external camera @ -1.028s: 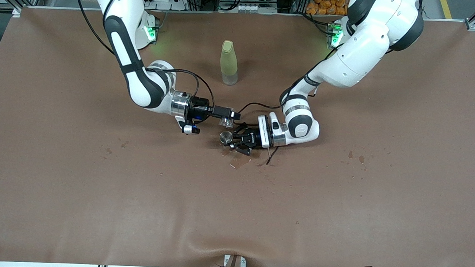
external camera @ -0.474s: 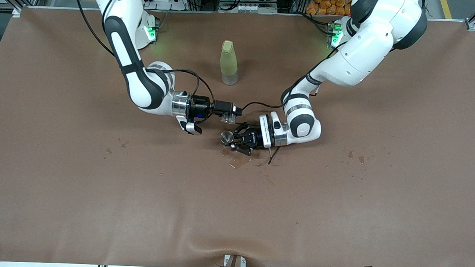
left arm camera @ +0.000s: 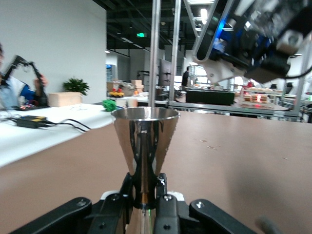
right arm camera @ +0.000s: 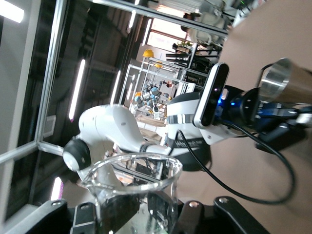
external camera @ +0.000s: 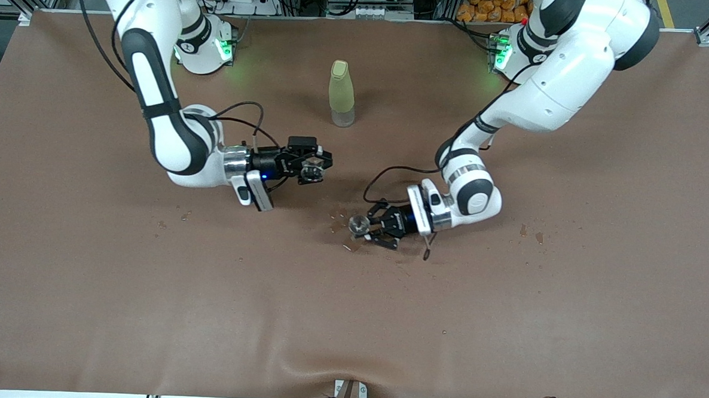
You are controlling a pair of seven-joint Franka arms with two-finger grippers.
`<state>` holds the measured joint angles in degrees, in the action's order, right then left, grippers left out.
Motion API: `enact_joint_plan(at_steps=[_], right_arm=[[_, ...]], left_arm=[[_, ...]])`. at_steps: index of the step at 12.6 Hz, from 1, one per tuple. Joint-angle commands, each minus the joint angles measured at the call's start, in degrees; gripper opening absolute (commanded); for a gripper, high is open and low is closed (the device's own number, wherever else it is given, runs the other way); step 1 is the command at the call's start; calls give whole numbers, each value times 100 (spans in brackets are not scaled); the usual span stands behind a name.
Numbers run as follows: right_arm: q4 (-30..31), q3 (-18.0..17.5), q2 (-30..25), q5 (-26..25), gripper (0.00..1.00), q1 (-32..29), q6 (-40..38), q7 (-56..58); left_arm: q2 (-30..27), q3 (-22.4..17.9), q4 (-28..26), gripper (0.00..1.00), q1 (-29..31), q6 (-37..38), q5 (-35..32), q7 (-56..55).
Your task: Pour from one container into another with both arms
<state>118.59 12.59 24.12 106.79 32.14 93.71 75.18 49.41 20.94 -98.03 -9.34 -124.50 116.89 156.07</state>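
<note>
My left gripper (external camera: 367,226) is shut on the waist of a shiny metal jigger (external camera: 358,224), low over a wet patch (external camera: 352,242) on the brown table. In the left wrist view the jigger (left arm camera: 145,139) stands upright between the left gripper's (left arm camera: 145,197) fingers. My right gripper (external camera: 311,169) is shut on a small clear glass beaker (external camera: 314,173), held above the table apart from the jigger, toward the right arm's end. In the right wrist view the beaker (right arm camera: 130,181) fills the space at the right gripper (right arm camera: 134,207), with the jigger (right arm camera: 282,83) farther off.
A tall yellow-green bottle (external camera: 342,94) stands upright, farther from the front camera than both grippers. Small dark stains (external camera: 530,232) lie toward the left arm's end, others (external camera: 174,218) toward the right arm's end. The brown cloth (external camera: 348,342) covers the whole table.
The right gripper drew back from over the jigger toward its own end, turning the beaker. The left gripper carried the jigger a little toward the front camera and its own end.
</note>
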Motion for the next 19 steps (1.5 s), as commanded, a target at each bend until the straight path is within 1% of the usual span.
enact_joint_plan(at_steps=[1, 2, 3, 5, 6, 8, 10, 11, 12, 13, 14, 15, 16, 19], right_arm=[[-20, 374, -188, -691, 0, -67, -81, 1100], [-37, 523, -241, -912, 0, -129, -273, 1443], [-55, 734, -250, -1149, 0, -147, -536, 1786], [-72, 1191, -241, -1711, 0, -269, -1019, 2498], [-107, 1341, -241, -1992, 0, -409, -1204, 2902], [-116, 1474, -232, -2450, 0, -821, -1556, 3737], [-116, 1500, -206, -3021, 0, -1340, -1881, 4423], [-116, 1570, -180, -3276, 0, -1577, -1996, 4740], [-142, 1623, -162, -3513, 0, -1797, -2041, 5056], [-212, 1641, -153, -3733, 0, -2017, -2041, 5390], [-230, 1641, -127, -3944, 0, -2228, -2041, 5706], [-231, 1641, -66, -4033, 0, -2439, -2041, 6075], [-222, 1641, 48, -4052, 0, -2623, -2041, 6479], [-248, 1632, 548, -4043, 0, -3046, -2102, 7473]], left_arm=[[-467, 94, -383, 0, 483, 58, -331, -13], [-572, 103, -453, 0, 773, 84, -786, -311], [-669, 103, -532, 0, 1167, 328, -1426, -679], [-784, 103, -656, 0, 2019, 1371, -2770, -1375], [-749, 103, -665, 0, 2459, 1637, -3325, -1421], [-635, 77, -621, 0, 3163, 2217, -4205, -1395], [-547, 59, -577, 0, 3831, 2596, -4971, -1421], [-495, 50, -577, 0, 4025, 2606, -5192, -1421], [-407, 33, -568, 0, 4140, 2606, -5272, -1387], [-284, -98, -568, 0, 4229, 2624, -5308, -1308], [-222, -212, -559, 0, 4325, 2694, -5508, -1177], [-204, -300, -464, 0, 4413, 2816, -5771, -1184], [-195, -388, -445, 0, 4484, 2948, -5896, -1193], [-134, -696, -463, 0, 4782, 3370, -5932, -1175]])
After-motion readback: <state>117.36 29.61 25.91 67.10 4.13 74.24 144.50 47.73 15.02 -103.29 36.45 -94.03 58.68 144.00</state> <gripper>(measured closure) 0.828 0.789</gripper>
